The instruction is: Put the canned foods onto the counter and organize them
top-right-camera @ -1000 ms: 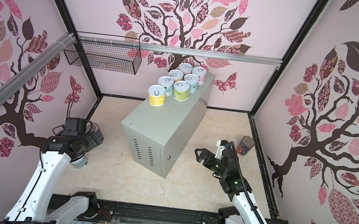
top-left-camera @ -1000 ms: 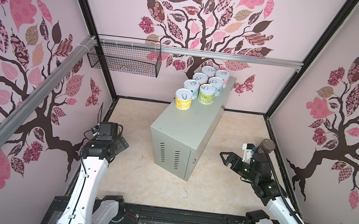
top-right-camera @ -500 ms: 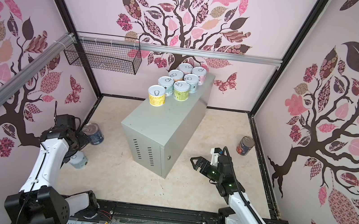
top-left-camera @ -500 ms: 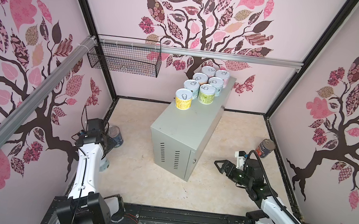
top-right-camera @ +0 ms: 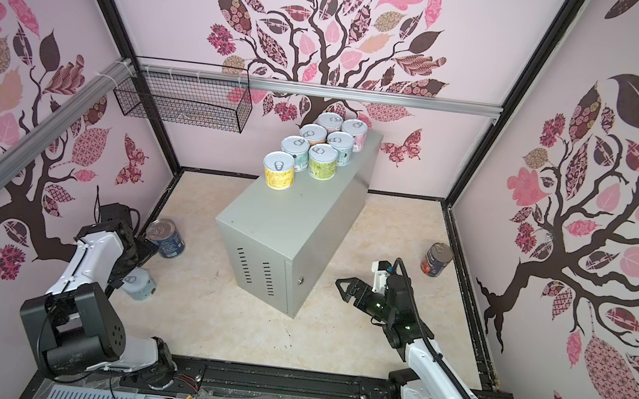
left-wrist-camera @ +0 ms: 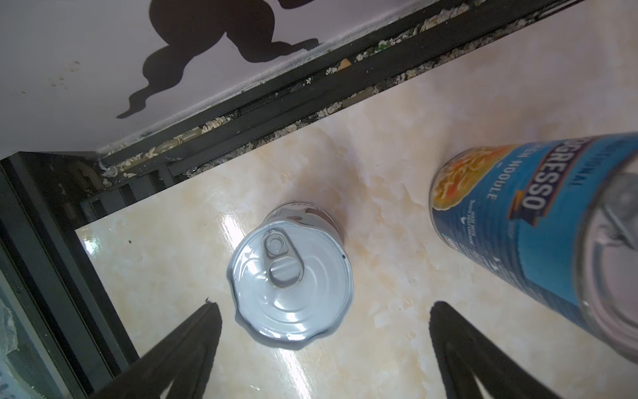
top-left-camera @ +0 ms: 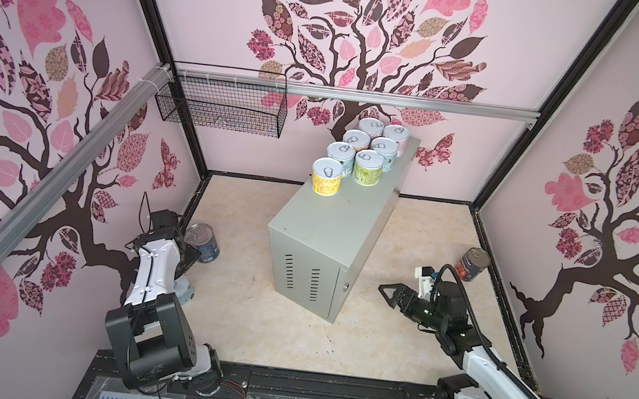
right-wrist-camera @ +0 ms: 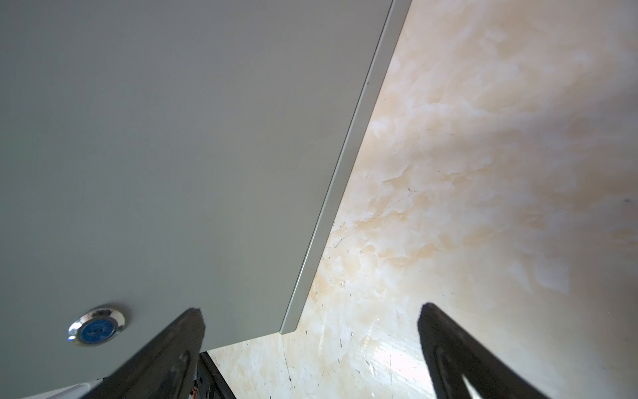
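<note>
Seven cans stand upright on the surface, packed in two rows at its far end: three pairs, then a yellow one alone by the left edge. The spot beside the yellow one and the whole near half of the top are bare, so there is room for more.

Three cans are left on the floor, which by count puts the job at about seven parts in ten. A short can stands near the floor's front left corner, close to the left edge. A blue can stands just beside it, further back along that edge. A tomato can stands by the floor's right edge.

Both claws are spread wide and hold nothing. The left claw hangs over the short can, whose lid shows between its fingers in the wrist view. The arm partly hides the claw in both top views, so how low it sits is hard to tell. The right claw is low beside the surface's near right corner, pointing at the side with the lock, and the tomato can is behind it.

The short can looks like the next pick, likely for the spot beside the yellow one. The two taller cans would then go on the bare near half.
</note>
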Controlling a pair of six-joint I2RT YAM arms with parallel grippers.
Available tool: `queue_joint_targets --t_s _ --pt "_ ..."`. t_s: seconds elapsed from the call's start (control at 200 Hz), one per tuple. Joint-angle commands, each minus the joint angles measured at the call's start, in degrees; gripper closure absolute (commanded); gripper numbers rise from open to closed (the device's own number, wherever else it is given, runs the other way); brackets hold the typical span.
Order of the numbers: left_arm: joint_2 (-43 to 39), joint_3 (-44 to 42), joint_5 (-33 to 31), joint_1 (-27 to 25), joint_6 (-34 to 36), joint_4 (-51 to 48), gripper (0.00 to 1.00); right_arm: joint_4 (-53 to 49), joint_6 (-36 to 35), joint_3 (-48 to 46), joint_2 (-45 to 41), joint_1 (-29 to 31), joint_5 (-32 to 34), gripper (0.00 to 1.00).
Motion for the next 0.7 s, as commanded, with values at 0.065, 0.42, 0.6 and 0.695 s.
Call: queue_joint_targets --t_s 0.065,0.42,0.6,0.695 --pt "3.02 0.86 1.08 1.82 0.25 2.26 0.02 1.58 -0.22 -0.60 1.30 0.44 -0.73 0.00" --pt "6.97 -1.60 2.50 3.40 0.42 4.99 0.02 1.72 -0.40 -0.83 2.83 0.46 -0.82 0.00" --pt "8.51 -2.11 3.09 3.42 -0.24 5.01 0.02 1.98 -0.39 -0.80 3.09 0.46 -0.69 0.00" --pt "7.84 -1.19 2.05 3.45 -0.15 3.47 0.02 1.94 -0.48 -0.88 3.10 0.45 -0.72 0.00"
